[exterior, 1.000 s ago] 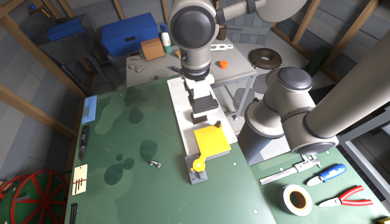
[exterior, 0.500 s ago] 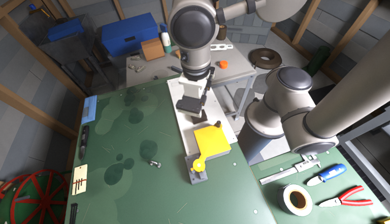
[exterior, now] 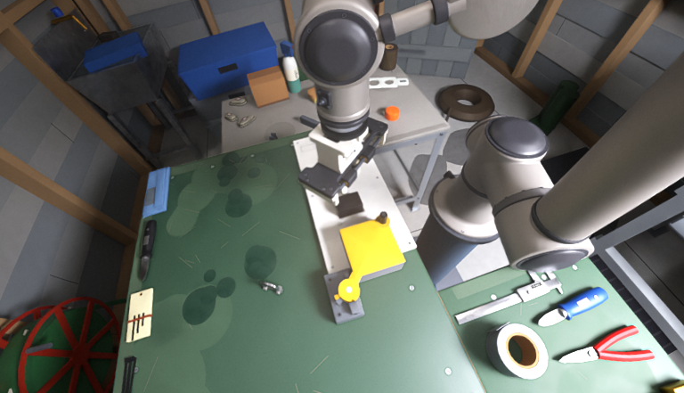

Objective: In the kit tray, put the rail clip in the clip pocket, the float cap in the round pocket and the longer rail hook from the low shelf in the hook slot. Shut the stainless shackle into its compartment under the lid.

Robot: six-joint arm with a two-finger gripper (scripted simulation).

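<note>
The dark rail clip (exterior: pixel 349 204) sits on the white kit tray (exterior: pixel 353 202), just behind the tray's closed yellow lid (exterior: pixel 371 247). My gripper (exterior: pixel 337 195) hangs over the tray right beside the clip, open and holding nothing. The stainless shackle (exterior: pixel 271 286) lies on the green bench left of the tray. The orange float cap (exterior: pixel 392 112) stands on the grey side table behind the bench. Several small metal fittings lie at that table's left end. My arm hides the tray's far pockets.
A blue case (exterior: pixel 227 59) and a brown box (exterior: pixel 268 86) stand at the back of the side table. Callipers (exterior: pixel 509 300), a tape roll (exterior: pixel 518 351), a blue knife and red pliers (exterior: pixel 608 351) lie on the right bench. A red reel (exterior: pixel 60 348) sits low left.
</note>
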